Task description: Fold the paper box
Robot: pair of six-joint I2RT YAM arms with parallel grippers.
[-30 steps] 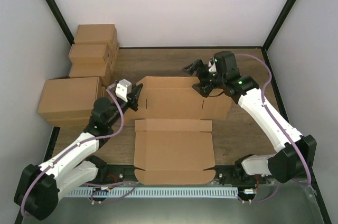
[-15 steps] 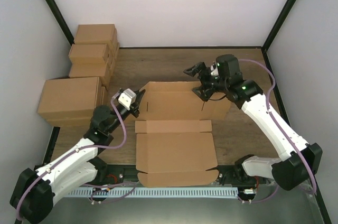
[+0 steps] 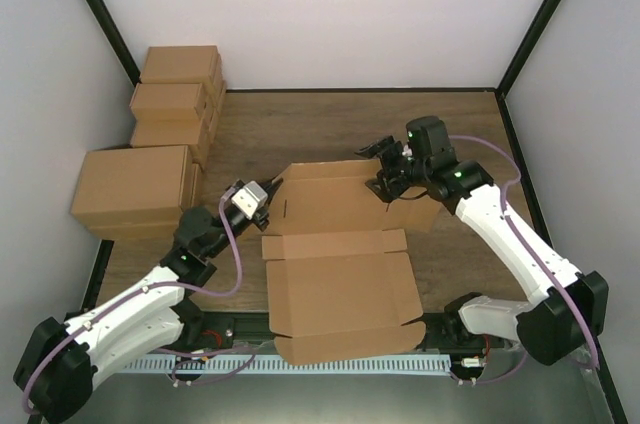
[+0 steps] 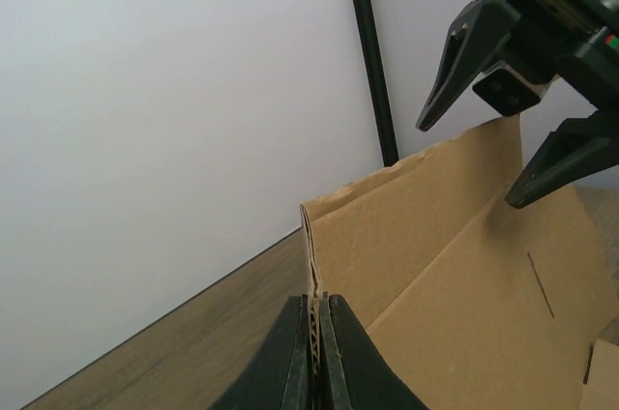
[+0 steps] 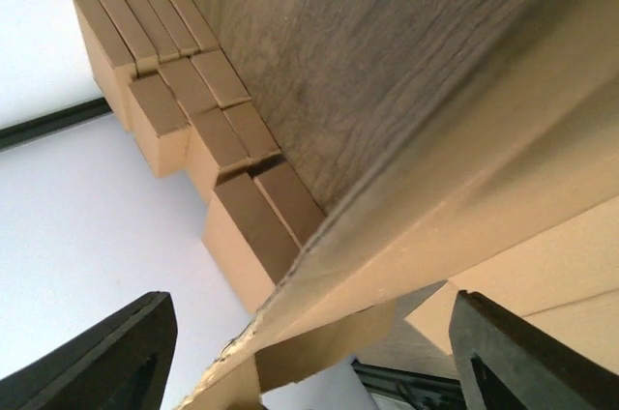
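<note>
The paper box (image 3: 340,284) is a flat die-cut brown cardboard piece in the middle of the table, with its rear panel (image 3: 335,199) raised upright. My left gripper (image 3: 265,206) is shut on the left edge of that raised panel; the left wrist view shows the corrugated edge (image 4: 311,236) pinched in my left gripper (image 4: 316,318). My right gripper (image 3: 384,166) is open and straddles the panel's top right edge and is closing. In the right wrist view the panel edge (image 5: 406,236) runs through my right gripper (image 5: 309,302), whose fingers stand wide apart.
Several small brown cartons (image 3: 180,94) are stacked at the back left, with a larger carton (image 3: 130,189) in front of them; they also show in the right wrist view (image 5: 184,91). White walls and black frame posts (image 3: 100,14) enclose the table.
The whole cardboard piece has slid nearer and slightly right, turning a little. My left gripper moved nearer with the panel edge. My right gripper came down closer over the panel's top edge.
</note>
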